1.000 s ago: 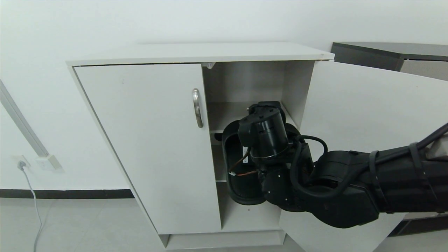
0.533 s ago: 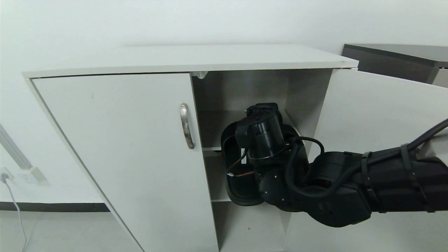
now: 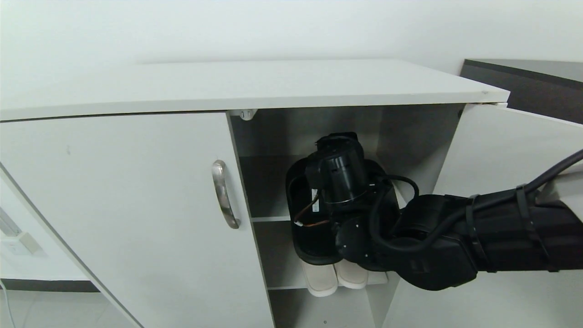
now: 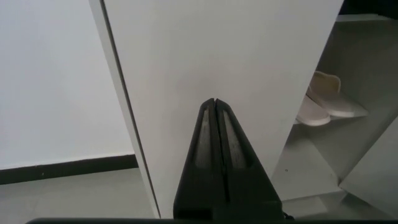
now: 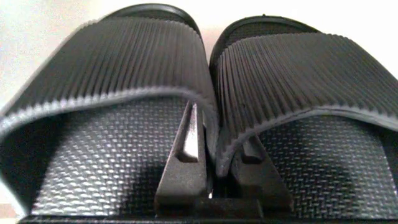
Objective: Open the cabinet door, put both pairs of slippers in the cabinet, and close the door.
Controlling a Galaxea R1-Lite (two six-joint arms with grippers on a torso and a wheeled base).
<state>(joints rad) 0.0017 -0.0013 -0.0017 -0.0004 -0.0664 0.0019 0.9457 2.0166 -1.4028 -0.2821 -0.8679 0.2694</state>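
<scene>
The white cabinet (image 3: 255,86) has its left door (image 3: 127,205) shut and its right door (image 3: 501,150) swung open. My right gripper (image 5: 221,155) is shut on a pair of black slippers (image 5: 205,81), pinching their two inner walls together. The black slippers (image 3: 307,218) hang upright in the opening, in front of the middle shelf. A pair of white slippers (image 3: 334,278) lies on the shelf below them, also seen as white slippers (image 4: 326,102) past the door's edge. My left gripper (image 4: 214,102) is shut and empty, low in front of the shut door.
A metal handle (image 3: 222,193) runs down the shut door's inner edge. The upper shelf (image 3: 268,218) is bare beside the arm. A dark unit (image 3: 524,77) stands behind the open door. Grey floor (image 4: 74,199) and a black skirting strip lie left of the cabinet.
The head camera has moved closer to the cabinet, so the whole picture has shifted. The white slippers on the lower shelf have come into sight. The black slippers stay held in the opening.
</scene>
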